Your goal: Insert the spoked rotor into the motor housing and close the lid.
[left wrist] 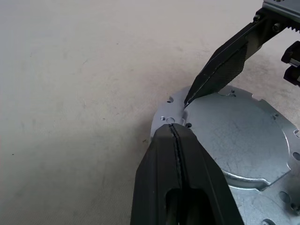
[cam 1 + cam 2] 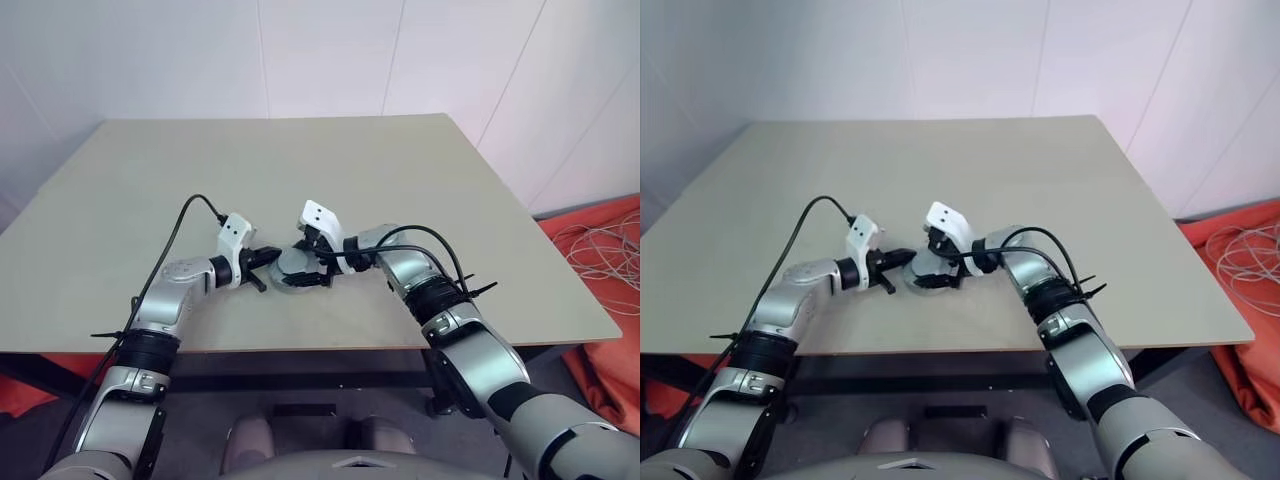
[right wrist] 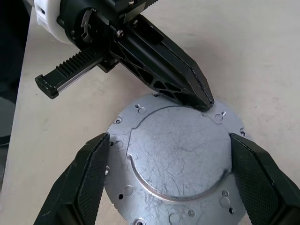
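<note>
Two grippers meet at a round silvery metal plate lying flat near the front edge of the table. It shows a raised central panel and small holes around its rim; whether it is the lid, I cannot tell. The left gripper has its fingers pressed shut, tip touching the plate's rim. The right gripper has its fingers spread wide, straddling the plate.

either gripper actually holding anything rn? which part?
Nothing held. Left gripper is shut, its tip pressing the rim of the silvery round assembly on the table. Right gripper is open, fingers straddling it without clamping.
</note>
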Controlling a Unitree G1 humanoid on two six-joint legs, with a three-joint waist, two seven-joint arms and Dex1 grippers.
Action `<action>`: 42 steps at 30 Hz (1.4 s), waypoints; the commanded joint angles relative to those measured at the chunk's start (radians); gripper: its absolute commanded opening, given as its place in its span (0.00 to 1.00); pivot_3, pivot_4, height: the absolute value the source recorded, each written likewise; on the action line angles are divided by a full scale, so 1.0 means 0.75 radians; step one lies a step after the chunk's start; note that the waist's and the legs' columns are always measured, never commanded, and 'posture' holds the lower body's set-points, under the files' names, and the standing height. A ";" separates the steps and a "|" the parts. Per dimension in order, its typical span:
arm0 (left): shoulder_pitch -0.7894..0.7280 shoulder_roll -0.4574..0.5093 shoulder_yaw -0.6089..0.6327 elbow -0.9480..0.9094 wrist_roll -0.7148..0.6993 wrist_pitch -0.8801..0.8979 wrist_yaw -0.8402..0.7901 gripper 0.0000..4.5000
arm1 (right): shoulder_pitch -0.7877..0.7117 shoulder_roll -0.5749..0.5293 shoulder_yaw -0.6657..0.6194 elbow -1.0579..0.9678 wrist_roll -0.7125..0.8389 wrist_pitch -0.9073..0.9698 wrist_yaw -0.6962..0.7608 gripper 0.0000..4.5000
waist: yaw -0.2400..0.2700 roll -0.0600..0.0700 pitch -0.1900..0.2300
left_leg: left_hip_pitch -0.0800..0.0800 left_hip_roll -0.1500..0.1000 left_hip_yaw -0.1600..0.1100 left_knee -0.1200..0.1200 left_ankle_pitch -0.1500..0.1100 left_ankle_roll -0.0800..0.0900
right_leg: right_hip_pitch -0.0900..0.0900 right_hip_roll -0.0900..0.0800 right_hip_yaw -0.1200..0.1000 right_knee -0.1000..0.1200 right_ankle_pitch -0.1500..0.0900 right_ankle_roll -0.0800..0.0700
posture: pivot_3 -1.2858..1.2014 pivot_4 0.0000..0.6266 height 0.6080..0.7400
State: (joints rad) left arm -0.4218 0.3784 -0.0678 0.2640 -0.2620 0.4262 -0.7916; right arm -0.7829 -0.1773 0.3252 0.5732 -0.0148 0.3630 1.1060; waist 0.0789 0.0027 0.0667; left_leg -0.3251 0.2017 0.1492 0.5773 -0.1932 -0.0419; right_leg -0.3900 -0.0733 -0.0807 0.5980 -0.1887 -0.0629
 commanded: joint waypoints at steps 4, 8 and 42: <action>-0.010 -0.004 -0.022 -0.028 0.004 0.027 -0.019 0.00 | 0.014 -0.081 -0.078 -0.216 0.111 0.162 0.032 1.00 | 0.014 0.000 0.000 | -0.013 0.000 0.001 0.000 0.000 0.001 | -0.009 0.000 0.000 0.002 0.001 -0.001 | 0.52 0.00 1.00; -0.017 -0.008 -0.026 -0.030 0.006 0.030 -0.025 0.00 | 0.034 -0.110 -0.172 -0.314 0.199 0.300 -0.017 1.00 | 0.024 0.000 0.000 | -0.014 0.000 0.001 0.000 0.000 0.000 | -0.013 0.000 0.000 0.004 0.000 -0.001 | 0.52 0.00 1.00; -0.029 -0.002 -0.030 -0.020 0.020 0.020 -0.048 0.00 | 0.064 0.176 -1.135 -0.146 0.782 1.669 -0.925 1.00 | 0.042 0.002 0.000 | -0.013 -0.001 0.001 -0.003 0.004 -0.007 | -0.015 0.000 0.000 0.003 0.000 0.001 | 0.52 0.00 1.00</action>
State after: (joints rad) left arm -0.4376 0.3718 -0.0795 0.2576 -0.2549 0.4348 -0.8237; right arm -0.7268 -0.0544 -0.5054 0.4627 0.5443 1.6059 0.4333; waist 0.1100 0.0044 0.0664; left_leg -0.3350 0.2010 0.1502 0.5754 -0.1902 -0.0470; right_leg -0.4016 -0.0733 -0.0808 0.6000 -0.1889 -0.0623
